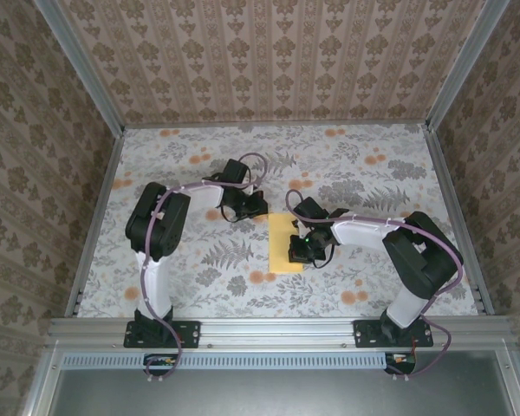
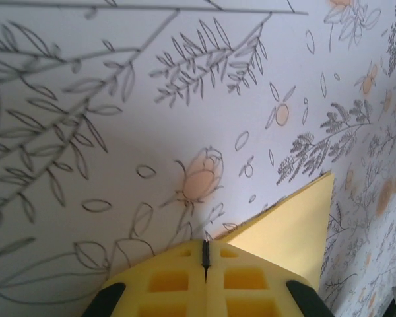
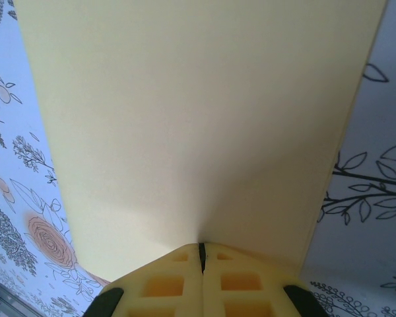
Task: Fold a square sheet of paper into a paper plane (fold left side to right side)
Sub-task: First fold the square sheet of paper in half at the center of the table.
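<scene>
Square sheet of paper (image 1: 280,251): lying flat on the floral desk (image 1: 199,260) between the arms, showing as a narrow yellow rectangle. Left claw (image 2: 205,254): sitting fully closed, gripping nothing, beside the sheet's far left corner. Right claw (image 3: 201,249): sitting fully closed, gripping nothing, tips resting on the sheet.

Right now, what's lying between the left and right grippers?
The yellow sheet of paper: in the top view it spans the gap from the shut left gripper, by its far left corner, to the shut right gripper, set on it.
</scene>
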Controlling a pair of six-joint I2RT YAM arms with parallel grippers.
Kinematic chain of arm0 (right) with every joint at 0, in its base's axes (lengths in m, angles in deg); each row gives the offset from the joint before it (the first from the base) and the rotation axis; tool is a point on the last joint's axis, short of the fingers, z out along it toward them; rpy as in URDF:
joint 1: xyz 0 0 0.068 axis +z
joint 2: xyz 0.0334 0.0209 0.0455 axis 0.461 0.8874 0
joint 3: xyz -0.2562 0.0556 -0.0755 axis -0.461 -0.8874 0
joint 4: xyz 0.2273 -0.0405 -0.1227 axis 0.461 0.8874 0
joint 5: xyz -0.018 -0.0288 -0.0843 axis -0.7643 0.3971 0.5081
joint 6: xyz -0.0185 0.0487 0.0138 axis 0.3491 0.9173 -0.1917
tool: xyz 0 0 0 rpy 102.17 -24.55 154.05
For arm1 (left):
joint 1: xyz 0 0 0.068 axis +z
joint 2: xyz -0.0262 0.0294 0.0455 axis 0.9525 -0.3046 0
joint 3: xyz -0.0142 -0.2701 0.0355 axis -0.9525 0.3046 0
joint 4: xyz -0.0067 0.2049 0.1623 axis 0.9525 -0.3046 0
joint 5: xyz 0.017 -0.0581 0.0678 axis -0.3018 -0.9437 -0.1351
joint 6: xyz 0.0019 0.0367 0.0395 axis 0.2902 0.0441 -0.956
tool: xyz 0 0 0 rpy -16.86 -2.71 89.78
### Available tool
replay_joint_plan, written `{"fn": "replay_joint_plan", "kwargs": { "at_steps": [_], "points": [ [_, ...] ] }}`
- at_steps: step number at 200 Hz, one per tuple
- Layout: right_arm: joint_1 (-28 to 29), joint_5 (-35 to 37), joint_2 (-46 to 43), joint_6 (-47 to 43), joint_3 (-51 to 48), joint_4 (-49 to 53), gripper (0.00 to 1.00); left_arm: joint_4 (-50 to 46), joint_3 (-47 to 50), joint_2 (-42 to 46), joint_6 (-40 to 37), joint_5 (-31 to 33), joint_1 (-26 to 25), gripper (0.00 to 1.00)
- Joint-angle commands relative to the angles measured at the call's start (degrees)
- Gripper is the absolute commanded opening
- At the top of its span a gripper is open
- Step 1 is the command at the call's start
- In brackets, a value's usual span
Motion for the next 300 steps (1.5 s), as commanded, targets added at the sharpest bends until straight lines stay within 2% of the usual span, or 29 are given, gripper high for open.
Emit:
{"fn": "replay_joint_plan", "kwargs": {
  "at_steps": [1,53,94,103,135,139,159,198,225,263,300],
  "points": [
    [0.24,4.51,3.3,0.44,-3.58,6.5,0.0,-0.71,-2.03,-2.41,-1.87,4.07,1.63,0.02],
    [0.24,2.92,3.13,2.5,-3.51,3.41,0.02,-1.04,-1.71,-0.29,-2.63,4.45,2.16,0.02],
    [0.24,1.19,0.28,6.66,-4.1,-4.7,0.06,-1.69,3.32,8.09,-3.41,6.46,2.91,0.05],
    [0.24,1.02,-0.94,7.27,-4.19,-7.07,0.07,-2.17,4.31,9.99,-3.6,6.7,4.51,0.05],
    [0.16,4.41,-6.42,7.04,-4.23,-11.67,0.24,-2.3,7.79,14.37,-3.04,4.89,3.63,0.07],
    [0.16,5.32,-7.11,6.75,-4.13,-11.56,0.27,-2.29,8.01,14.58,-2.81,4.61,1.79,0.07],
    [-0.47,8.57,-10.15,5.26,-4.58,-10.77,0.4,-1.09,9.15,14.75,-1.57,3.32,-0.94,0.07],
    [-4.69,4.91,-13.26,3.91,-7.44,-10.49,0.54,2.08,8.19,10.26,0.89,2.82,-4.36,0.07],
    [-7.37,0.57,-14.67,2.91,-9.46,-9.89,0.56,2.45,6.23,6.89,1.07,2.57,-5.24,0.07],
    [-10.77,-6.25,-14.8,2.45,-11.6,-8.07,0.47,0.9,5.31,4.4,0.44,3.9,-5.46,0.07],
    [-10.99,-12.62,-11.64,2.26,-11.62,-8.6,0.42,1.48,6.46,3.73,0.83,3.84,-5.72,0.07]
  ]
}}
